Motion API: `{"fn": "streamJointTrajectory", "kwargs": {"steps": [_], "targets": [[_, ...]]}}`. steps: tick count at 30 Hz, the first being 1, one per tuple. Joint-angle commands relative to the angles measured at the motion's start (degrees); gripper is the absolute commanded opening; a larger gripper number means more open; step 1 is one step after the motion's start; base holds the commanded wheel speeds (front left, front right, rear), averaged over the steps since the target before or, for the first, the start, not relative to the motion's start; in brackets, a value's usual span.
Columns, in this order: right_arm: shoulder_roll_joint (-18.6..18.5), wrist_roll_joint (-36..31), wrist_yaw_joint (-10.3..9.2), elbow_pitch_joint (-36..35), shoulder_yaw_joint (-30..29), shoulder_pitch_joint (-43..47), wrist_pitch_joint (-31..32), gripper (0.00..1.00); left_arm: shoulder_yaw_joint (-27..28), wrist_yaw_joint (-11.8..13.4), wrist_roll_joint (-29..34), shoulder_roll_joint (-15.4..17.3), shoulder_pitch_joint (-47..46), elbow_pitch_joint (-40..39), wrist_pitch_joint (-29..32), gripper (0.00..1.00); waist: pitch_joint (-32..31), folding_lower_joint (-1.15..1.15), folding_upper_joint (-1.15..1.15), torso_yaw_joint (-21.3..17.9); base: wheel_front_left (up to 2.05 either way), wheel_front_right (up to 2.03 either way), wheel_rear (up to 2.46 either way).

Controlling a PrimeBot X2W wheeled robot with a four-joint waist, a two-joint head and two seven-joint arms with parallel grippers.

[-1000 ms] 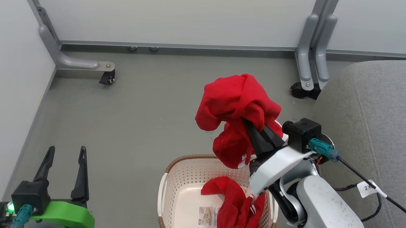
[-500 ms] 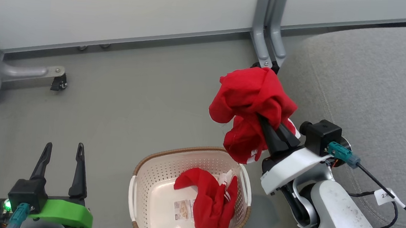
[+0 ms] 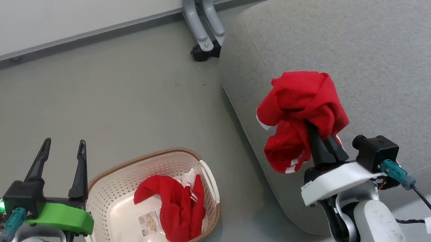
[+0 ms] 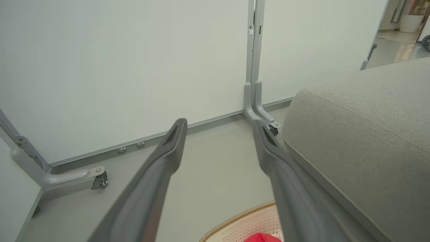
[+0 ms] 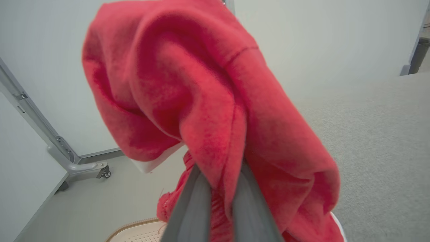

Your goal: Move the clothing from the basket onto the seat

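Edges: the seat (image 3: pixel 357 51) has its long rounded edge to the right of the basket (image 3: pixel 141 157). That edge runs away from the basket to the partition foot (image 3: pixel 201 51) with its caster. A strip of bare floor (image 3: pixel 126 92) separates the basket's right handle from the seat edge. Beyond the basket there is open floor up to the wall panel (image 3: pixel 75 5).

Right end effector (image 3: pixel 319 134): up and to the right of the basket, well clear of its rim. The forearm rises from below and the fingers point away toward the seat. The fingers are pinched nearly together on a red garment (image 3: pixel 300 100), with a fold caught between them in the right wrist view (image 5: pixel 220 174). The garment is bunched over the fingertips and hangs down both sides, with white trim at its lower edges. In the head view it overlaps the seat just inside the edge facing the basket. I can't tell its height over the cushion.

Left end effector (image 3: pixel 64 144): just left of the basket and low, fingers pointing toward the wall panel. The fingers are spread wide and parallel with nothing between them, confirmed in the left wrist view (image 4: pixel 219 126).

A second red garment (image 3: pixel 173 205) with white stripes lies crumpled in the right half of the basket. It partly covers the paper label (image 3: pixel 147 222) on the bottom.
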Motion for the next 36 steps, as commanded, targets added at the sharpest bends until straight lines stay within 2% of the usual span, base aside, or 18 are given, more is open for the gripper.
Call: {"fn": "streamJointTrajectory", "kwargs": {"steps": [1, 7, 17, 24, 32, 36], "targets": [[0.34, -0.09, 0.00, -0.32, -0.81, 0.32, -0.65, 0.00, 0.16, 0.07, 0.21, 0.78, -1.09, -0.50, 0.08, 1.00, 3.33, 0.00, 0.00, -4.74, 0.00, 0.00, 0.00], [0.68, 0.37, 0.00, 0.90, -5.89, -1.72, -2.66, 0.00, 0.20, 0.11, 1.08, 2.28, -2.84, -3.03, 1.26, 1.00, 7.36, 0.00, 0.00, -5.95, 0.00, 0.00, 0.00], [-0.48, 3.75, 0.00, 7.35, -16.58, -13.79, -6.72, 0.00, 0.58, -0.39, 3.60, 6.99, -8.68, -12.05, 5.24, 1.00, 20.39, 0.00, 0.00, -2.85, 0.00, 0.00, 0.00], [-5.15, 6.45, 0.00, 14.09, -20.43, -26.55, -8.50, 0.00, 2.45, 0.16, 4.91, 9.99, -12.24, -17.26, 7.03, 1.00, 29.05, 0.00, 0.00, -0.25, 0.00, 0.00, 0.00], [-11.92, 8.85, -0.01, 22.60, -22.51, -37.40, -9.68, 0.00, 2.62, -0.32, 5.27, 10.68, -15.81, -19.65, 6.99, 1.00, 34.77, 0.00, 0.00, 2.70, 0.00, 0.00, 0.00], [-14.01, 10.04, -0.01, 28.05, -22.52, -40.26, -10.05, 0.00, 2.66, -0.41, 5.46, 11.02, -16.92, -20.10, 7.02, 1.00, 36.72, 0.00, 0.00, 3.61, 0.00, 0.00, 0.00]]}}
